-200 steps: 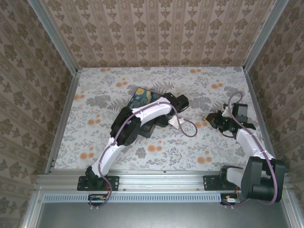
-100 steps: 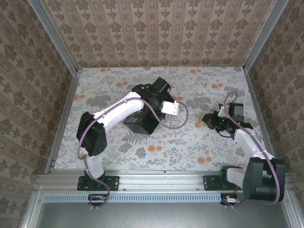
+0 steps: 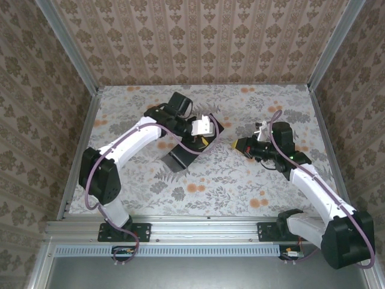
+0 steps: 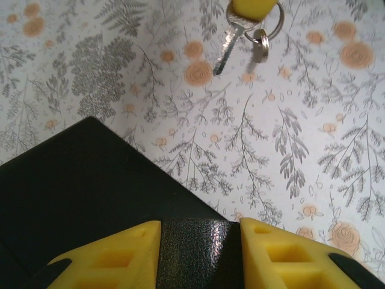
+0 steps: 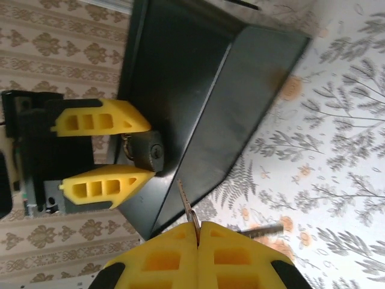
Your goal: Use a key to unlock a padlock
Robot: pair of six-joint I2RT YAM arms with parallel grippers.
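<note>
Now key [image 5: 188, 208] long axis pts tip-first toward padlock [image 5: 149, 152], w/ gap.

blackish padlock [image 5: 149, 152], silver-grey key [image 4: 226, 43], floral tabletop [image 3: 240, 176]

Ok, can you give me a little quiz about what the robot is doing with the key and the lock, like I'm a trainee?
1. Which yellow fingers pinch the thin silver metal key? A: left. B: right.
2. True or false: the key is already inside the small dark padlock.
3. Fill in: the left fingers hold the ____.

Key
1. B, the right fingers.
2. False, the key's tip is still apart from the padlock.
3. Padlock.
</note>
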